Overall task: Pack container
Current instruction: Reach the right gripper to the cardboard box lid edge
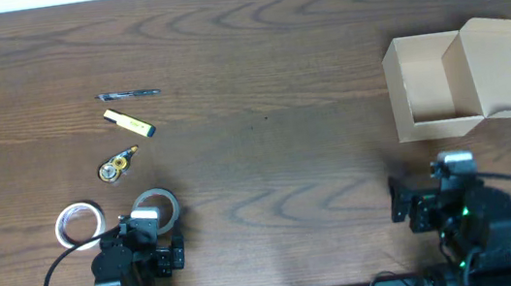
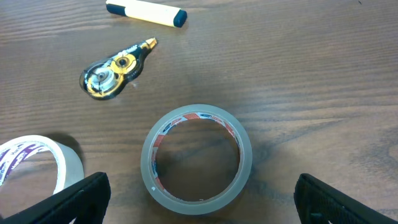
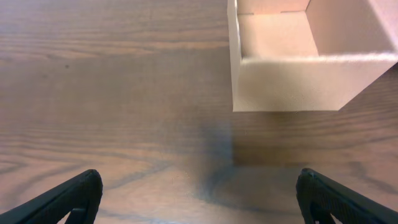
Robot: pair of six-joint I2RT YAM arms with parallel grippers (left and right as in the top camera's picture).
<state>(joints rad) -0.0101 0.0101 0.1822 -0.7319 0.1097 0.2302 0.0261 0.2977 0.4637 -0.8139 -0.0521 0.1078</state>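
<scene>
Your container [image 1: 441,126] sits near the right edge of the table [image 1: 262,35], with its lid open and seemingly empty, so nothing is packed yet. Toward the left edge, 5 items wait: pen [image 1: 129,95], highlighter [image 1: 129,124], correction tape [image 1: 116,166], clear tape roll [image 2: 196,116], white tape roll [image 1: 63,228]. Left gripper [image 2: 200,198] and right gripper [image 3: 199,193] are both spread wide, holding nothing.

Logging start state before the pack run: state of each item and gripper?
container: lid open, upright, looks empty
clear tape roll: lying flat
white tape roll: lying flat
correction tape: on its side
highlighter: capped, lying flat
pen: lying flat
left gripper: open
right gripper: open
</scene>
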